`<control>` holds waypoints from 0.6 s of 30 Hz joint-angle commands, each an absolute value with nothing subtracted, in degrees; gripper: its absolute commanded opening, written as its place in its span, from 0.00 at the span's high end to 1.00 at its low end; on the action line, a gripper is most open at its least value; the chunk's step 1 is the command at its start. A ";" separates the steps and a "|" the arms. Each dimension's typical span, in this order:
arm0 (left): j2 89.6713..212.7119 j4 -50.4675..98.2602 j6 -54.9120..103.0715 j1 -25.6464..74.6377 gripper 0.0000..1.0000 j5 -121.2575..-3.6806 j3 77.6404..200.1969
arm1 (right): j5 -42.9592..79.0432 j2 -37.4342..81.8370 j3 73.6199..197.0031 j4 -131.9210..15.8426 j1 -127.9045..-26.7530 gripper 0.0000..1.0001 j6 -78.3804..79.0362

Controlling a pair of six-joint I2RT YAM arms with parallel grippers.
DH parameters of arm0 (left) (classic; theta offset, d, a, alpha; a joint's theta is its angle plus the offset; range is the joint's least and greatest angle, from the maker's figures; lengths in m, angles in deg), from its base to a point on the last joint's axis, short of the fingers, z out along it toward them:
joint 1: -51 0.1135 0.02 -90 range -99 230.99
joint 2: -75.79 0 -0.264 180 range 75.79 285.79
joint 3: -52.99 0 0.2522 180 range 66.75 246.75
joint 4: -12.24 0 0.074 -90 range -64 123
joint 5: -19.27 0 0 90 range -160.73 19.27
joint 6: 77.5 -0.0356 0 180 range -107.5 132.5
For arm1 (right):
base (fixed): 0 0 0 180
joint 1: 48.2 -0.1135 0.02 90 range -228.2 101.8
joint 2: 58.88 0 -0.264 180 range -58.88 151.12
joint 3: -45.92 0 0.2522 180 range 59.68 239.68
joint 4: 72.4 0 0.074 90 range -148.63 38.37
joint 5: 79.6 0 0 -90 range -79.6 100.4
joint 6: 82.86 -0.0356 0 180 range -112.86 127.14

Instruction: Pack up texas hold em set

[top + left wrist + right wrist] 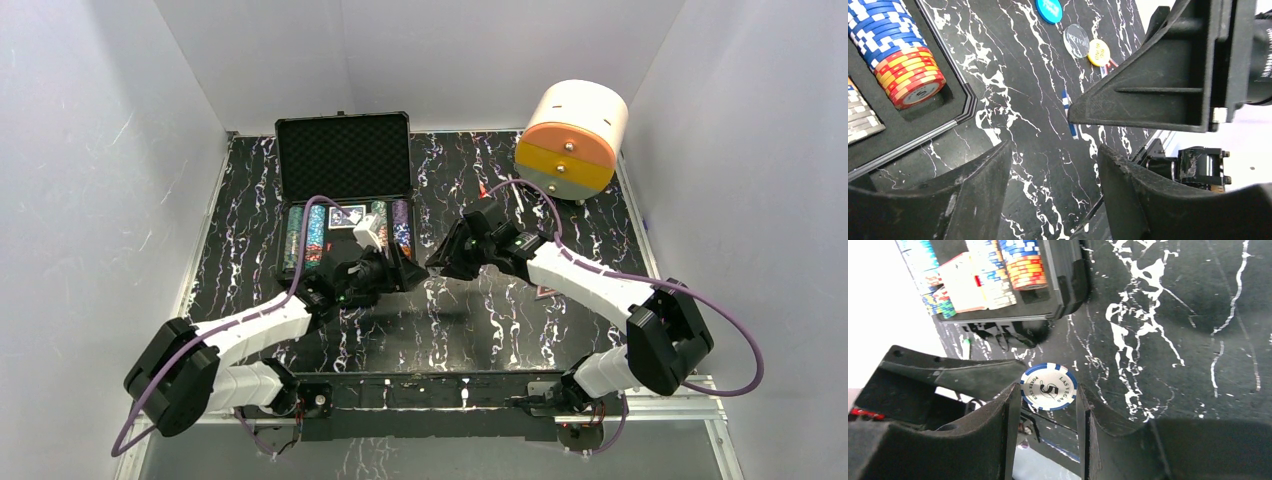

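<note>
Chip handoff, by the look of it. The right gripper is clamped on a single blue-and-white Las Vegas 5 chip. It's pinched across the rim, which I'd guess is meant to leave the flat faces free for someone else to grab. That's happening over the marble-pattern table, just off the near right corner of the open black case.

The left gripper sits nose to nose with it, jaws apart with nothing between them. It's the arm nearer the case, so it probably does the slotting. Chip rows already sit in the foam. Three small round dealer buttons lie loose on the table, so the packing isn't done.
</note>
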State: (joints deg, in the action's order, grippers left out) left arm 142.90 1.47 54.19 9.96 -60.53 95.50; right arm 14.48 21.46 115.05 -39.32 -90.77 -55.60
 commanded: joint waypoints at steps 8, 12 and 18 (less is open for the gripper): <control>145.77 -5.64 56.32 10.04 0.60 -59.24 97.32 | 19.72 20.46 115.09 -46.66 -90.85 0.62 -60.09; 145.80 -8.46 57.41 10.05 0.61 -60.09 96.70 | 20.61 20.89 114.88 -46.77 -90.84 0.62 -60.45; 146.57 -10.24 59.29 10.04 0.70 -62.89 96.16 | 21.58 21.19 114.43 -47.46 -90.88 0.62 -61.42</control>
